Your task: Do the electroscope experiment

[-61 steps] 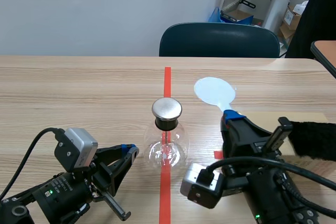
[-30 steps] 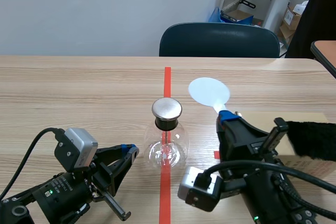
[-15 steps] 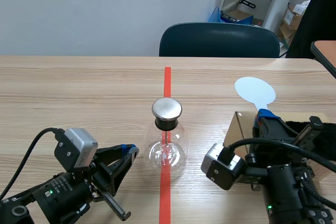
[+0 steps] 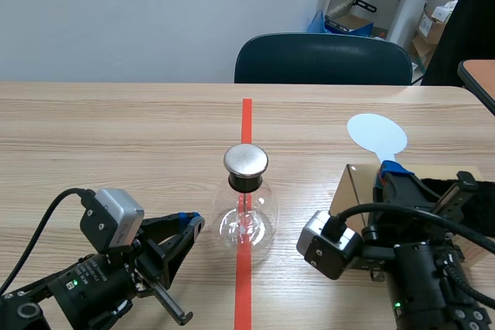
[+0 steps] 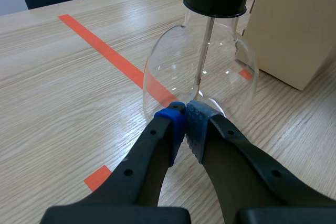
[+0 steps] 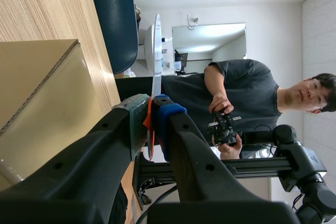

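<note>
The right fingers (image 6: 169,116) are clamped on the stem of a thin pale-blue round plastic paddle (image 4: 377,134), which looks light and bendy. The round clear glass flask (image 4: 246,222) stands on the counter just ahead of the left fingers (image 5: 169,124), which are pressed together. It looks fragile and slippery, so I'd hold it by the neck.

We see a dark blue chair (image 4: 323,58) at the far edge of the wooden surface (image 4: 116,137), a cardboard box (image 5: 296,30) resting on it, and a person (image 6: 247,93) holding a black robot arm device.
</note>
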Motion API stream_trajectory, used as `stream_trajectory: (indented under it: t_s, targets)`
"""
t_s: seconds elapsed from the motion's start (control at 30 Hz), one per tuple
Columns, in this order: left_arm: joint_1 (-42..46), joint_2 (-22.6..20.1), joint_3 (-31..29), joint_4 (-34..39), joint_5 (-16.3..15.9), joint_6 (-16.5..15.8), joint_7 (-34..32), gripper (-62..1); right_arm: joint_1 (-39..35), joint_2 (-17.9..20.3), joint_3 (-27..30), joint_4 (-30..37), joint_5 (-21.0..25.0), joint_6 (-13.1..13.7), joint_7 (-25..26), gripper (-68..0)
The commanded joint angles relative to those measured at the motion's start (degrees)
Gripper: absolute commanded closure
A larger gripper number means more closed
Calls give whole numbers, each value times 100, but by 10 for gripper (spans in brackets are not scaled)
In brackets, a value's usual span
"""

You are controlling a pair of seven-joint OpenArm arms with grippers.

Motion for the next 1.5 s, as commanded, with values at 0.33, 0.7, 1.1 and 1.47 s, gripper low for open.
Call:
stream_trajectory:
  t_s: [0.33, 0.7, 1.1, 1.47]
  targets:
    - [13, -4, -33, 98, -28, -4, -94, -36, 94, 2, 17, 72, -9, -103, -24, -17]
    - [15, -35, -33, 98, -28, -9, -96, -60, 94, 2, 17, 72, -9, -103, -22, -17]
    - [15, -33, -33, 98, -28, -9, -96, -60, 94, 2, 17, 72, -9, -103, -22, -17]
    - [13, -33, -33, 98, -28, -9, -96, -60, 94, 2, 17, 72, -9, -103, -22, -17]
